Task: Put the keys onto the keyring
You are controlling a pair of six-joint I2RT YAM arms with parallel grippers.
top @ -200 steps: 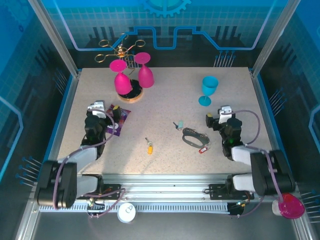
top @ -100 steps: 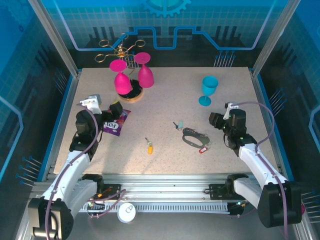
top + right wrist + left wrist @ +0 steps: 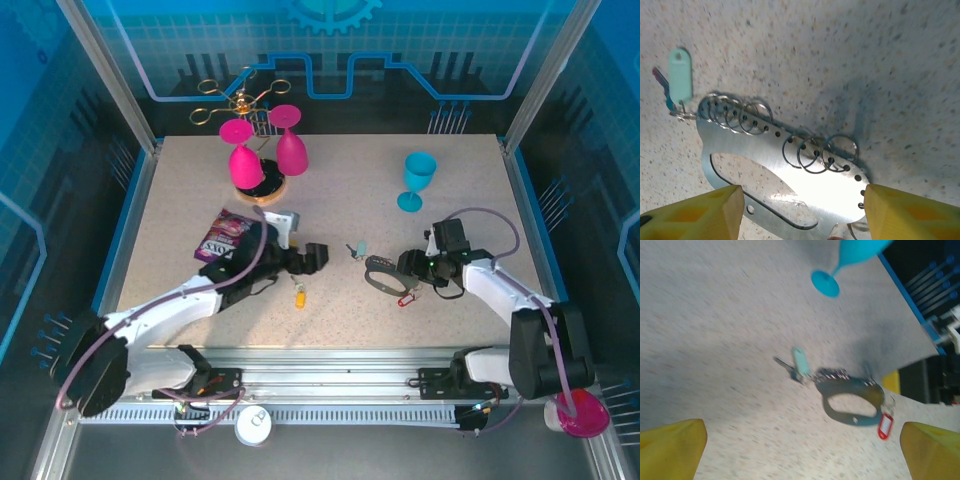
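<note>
Swung inward since, right gripper [image 3: 802, 200] straddled the keyring [image 3: 832, 186], jaws wide; left gripper [image 3: 318, 256] gaped just past the loose orange key [image 3: 299, 296]; teal key [image 3: 680, 75] looked attached.

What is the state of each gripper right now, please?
Left gripper: open, holding nothing.
Right gripper: open, straddling the keyring, not clamped on it.

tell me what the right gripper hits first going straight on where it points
Most likely the keyring: its metal plate lies straight ahead of the right gripper, jaws open either side. How near is hard to judge.
</note>
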